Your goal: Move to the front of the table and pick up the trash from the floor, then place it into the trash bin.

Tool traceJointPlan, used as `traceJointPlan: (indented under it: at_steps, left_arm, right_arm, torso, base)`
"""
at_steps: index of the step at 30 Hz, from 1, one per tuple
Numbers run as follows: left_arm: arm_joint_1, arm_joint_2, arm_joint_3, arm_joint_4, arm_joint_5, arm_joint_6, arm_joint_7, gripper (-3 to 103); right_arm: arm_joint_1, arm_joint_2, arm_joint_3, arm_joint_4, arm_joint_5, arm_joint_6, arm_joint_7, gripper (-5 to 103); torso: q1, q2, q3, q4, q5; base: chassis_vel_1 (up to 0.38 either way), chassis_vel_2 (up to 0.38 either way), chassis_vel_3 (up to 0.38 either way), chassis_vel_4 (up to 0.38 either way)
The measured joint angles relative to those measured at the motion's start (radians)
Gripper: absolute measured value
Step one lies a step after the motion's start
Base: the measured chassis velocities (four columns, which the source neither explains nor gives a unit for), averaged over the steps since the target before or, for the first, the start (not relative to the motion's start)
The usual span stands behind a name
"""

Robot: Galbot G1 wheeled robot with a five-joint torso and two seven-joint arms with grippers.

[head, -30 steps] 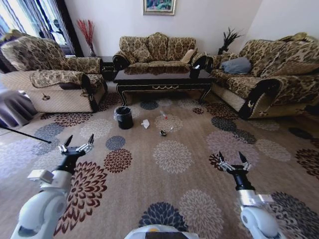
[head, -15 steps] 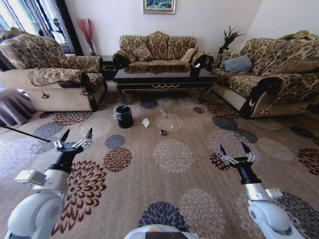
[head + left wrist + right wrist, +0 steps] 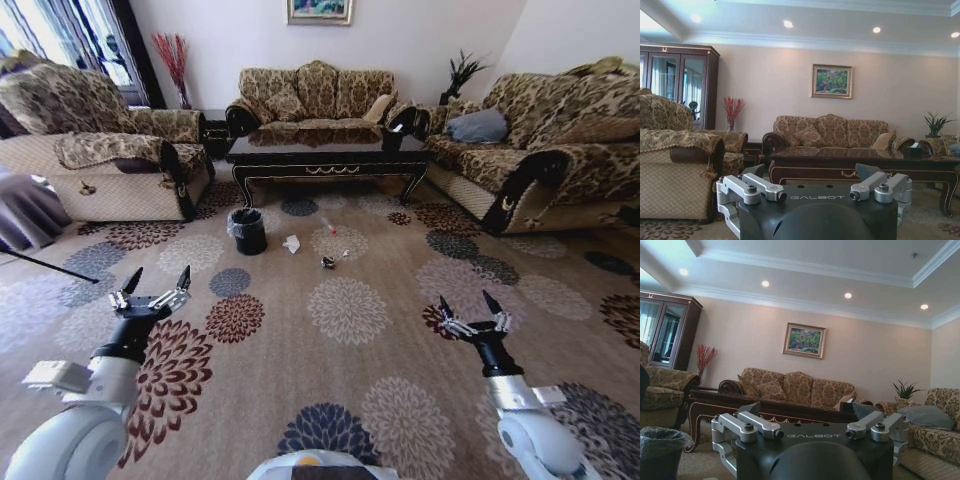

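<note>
Trash (image 3: 327, 262): scattered on carpet before the table (image 3: 325, 156), beside the trash bin (image 3: 247, 231).
Left gripper (image 3: 152, 291): fingers spread, held empty above carpet.
Right gripper (image 3: 471, 313): likewise spread, empty.

Ahead of both grippers, against the far wall: a patterned three-seat sofa (image 3: 318, 97), with a framed painting (image 3: 320, 11) above. Off beyond the left gripper: a matching armchair (image 3: 95, 150), a vase of red stems (image 3: 175, 65), a glass-fronted cabinet (image 3: 677, 82). Beyond the right gripper: another sofa (image 3: 540, 155) bearing a grey cushion (image 3: 478, 126), plus a potted plant (image 3: 458, 75). Underneath: floral carpet (image 3: 345, 310).
</note>
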Motion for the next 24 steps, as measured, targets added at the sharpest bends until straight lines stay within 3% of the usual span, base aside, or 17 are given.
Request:
traceJointPlan:
  at_steps: [13,24]
  left_arm:
    - [0.022,0.006,0.011,0.003,-0.022,-0.006,-0.015,100]
    - [0.019,0.002,0.032,0.067,0.028,-0.026,0.009,100]
  right_arm:
    - [0.004,0.014,-0.015,0.002,0.018,-0.002,0.004,100]
    - [-0.013,0.019,-0.009,0.013,0.017,0.002,-0.004,100]
  torso:
    - [-0.01,-0.048,-0.038,0.0001,0.0001]
    - [-0.02,-0.094,-0.074,0.0001,-0.0002]
  base:
    - [0.0,0.0,0.0,0.0]
    - [0.0,0.0,0.0,0.0]
